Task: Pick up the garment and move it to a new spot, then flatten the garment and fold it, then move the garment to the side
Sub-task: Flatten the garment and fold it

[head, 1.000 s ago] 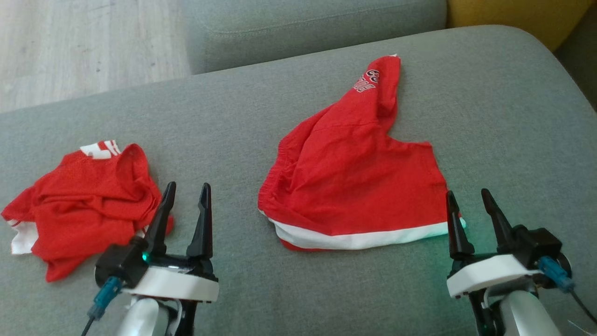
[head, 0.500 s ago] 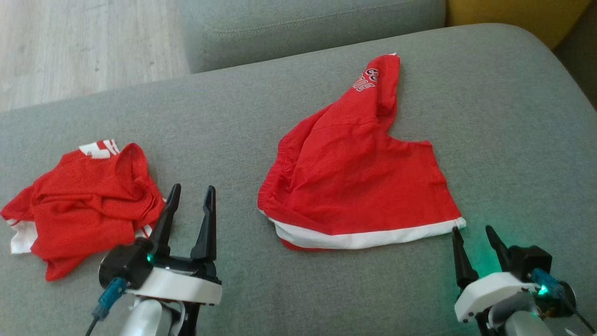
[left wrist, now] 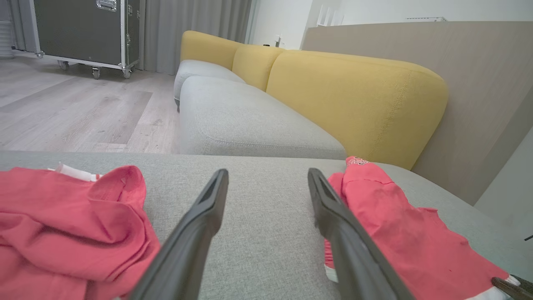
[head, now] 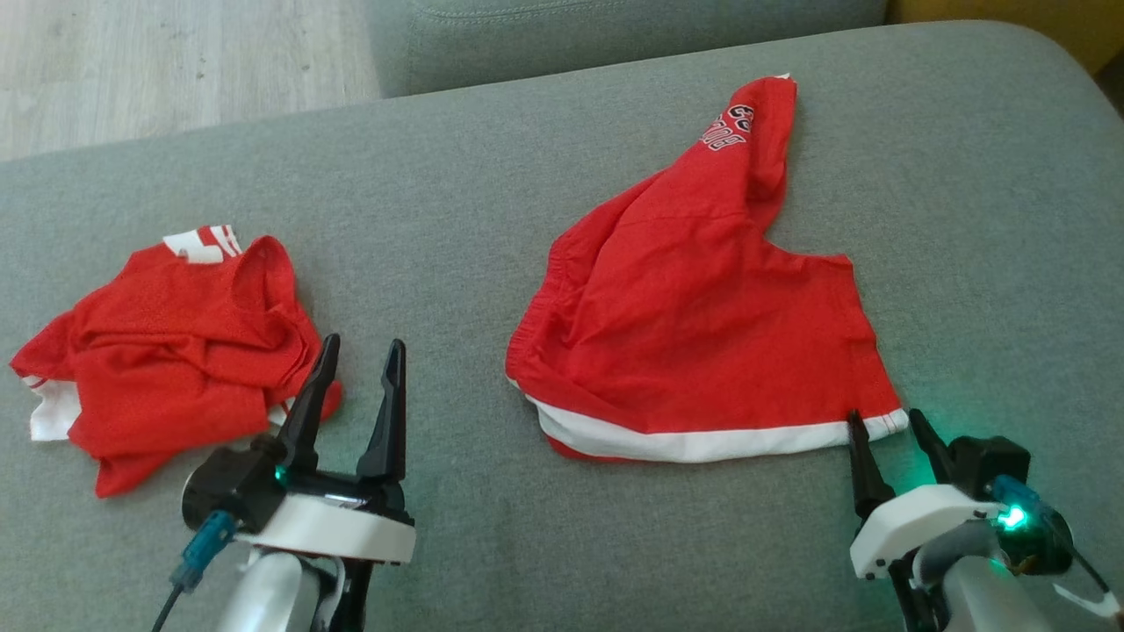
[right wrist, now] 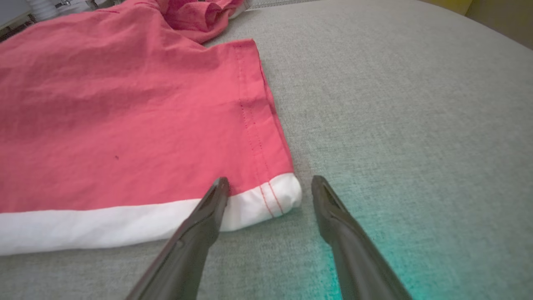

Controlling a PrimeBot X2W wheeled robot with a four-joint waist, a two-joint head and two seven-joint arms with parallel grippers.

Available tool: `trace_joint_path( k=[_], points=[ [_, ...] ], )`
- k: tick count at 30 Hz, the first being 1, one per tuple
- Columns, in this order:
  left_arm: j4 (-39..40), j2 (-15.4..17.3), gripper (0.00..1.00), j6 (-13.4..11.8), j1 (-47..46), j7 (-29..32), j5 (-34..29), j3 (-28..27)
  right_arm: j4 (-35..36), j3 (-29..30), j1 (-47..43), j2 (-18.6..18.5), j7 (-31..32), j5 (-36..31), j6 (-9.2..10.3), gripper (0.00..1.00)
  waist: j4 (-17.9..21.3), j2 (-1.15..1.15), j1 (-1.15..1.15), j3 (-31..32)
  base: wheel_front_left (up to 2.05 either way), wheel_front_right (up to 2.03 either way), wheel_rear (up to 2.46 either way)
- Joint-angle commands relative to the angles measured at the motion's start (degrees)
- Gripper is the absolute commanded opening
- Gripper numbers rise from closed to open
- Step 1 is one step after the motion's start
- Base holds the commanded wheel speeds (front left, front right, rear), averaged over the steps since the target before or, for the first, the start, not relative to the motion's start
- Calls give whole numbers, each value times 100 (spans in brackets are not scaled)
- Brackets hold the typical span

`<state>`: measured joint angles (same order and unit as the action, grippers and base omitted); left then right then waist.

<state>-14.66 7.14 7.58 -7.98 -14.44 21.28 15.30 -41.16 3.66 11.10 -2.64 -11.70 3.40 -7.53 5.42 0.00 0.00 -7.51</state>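
On the grey sofa cushion (head: 474, 202), a crumpled red jersey (head: 176, 351) lies at nine o'clock, with the left pincer (head: 363, 342) released just beside it. The red shorts (head: 702, 333) lie spread toward three o'clock. The right pincer (head: 883, 416), released, brackets their five-o'clock hem corner. A shallow close may pinch only one layer, letting the shorts slip free.

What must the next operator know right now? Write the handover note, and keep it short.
Left gripper: open, holding nothing, above the grey cushion, beside the crumpled red garment.
Right gripper: open, fingers either side of the near right white-hem corner of the red shorts; not closed on it.
Done: shorts lie partly spread, far leg bunched and twisted; no fold made.
Left: grip, flatten, fold, move aside.
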Motion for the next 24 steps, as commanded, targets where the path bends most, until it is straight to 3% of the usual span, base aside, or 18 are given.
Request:
trace_joint_path(
  k=[1, 3, 4, 5, 6, 18, 21, 24],
  points=[
    [146, 111, 100, -9, -240, -56, 44, -141, 95, -148, 157, -24, -90, -44, 4, 100, -2, 0, 0, -2, 0, 0, 0],
    [139, 116, 100, -9, -240, -56, 49, -143, 27, -158, 189, -24, -119, -64, 4, 100, 1, 0, 0, 0, 0, 0, 0],
    [131, 117, 100, -9, -242, -56, 51, -147, -5, -172, 205, -24, -130, -75, 4, 76, 7, 0, 0, 2, 0, 0, 0],
    [123, 118, 100, -9, -245, -56, 52, -152, -31, -193, 225, -24, -141, -89, 4, 18, 15, 0, 0, 4, 0, 0, 0],
    [117, 120, 100, -9, -246, -56, 52, -157, -30, -212, 250, -24, -161, -113, 4, 0, 26, 0, 0, 9, 0, 0, 0],
    [108, 223, 100, -9, -303, -56, 23, -82, 400, 302, 380, -24, -263, -242, 4, 0, 294, 0, 0, 6, 0, 0, 0],
    [88, 339, 100, -9, -380, -56, 19, 263, 434, 377, 417, -24, -177, -85, 4, 0, 358, 0, 0, -45, 0, 0, 0],
    [-48, 549, 100, -9, -526, -52, 95, 956, 439, 358, 463, -24, -104, 35, 4, 0, 411, 0, 0, -105, 0, 0, 0]
  ],
)
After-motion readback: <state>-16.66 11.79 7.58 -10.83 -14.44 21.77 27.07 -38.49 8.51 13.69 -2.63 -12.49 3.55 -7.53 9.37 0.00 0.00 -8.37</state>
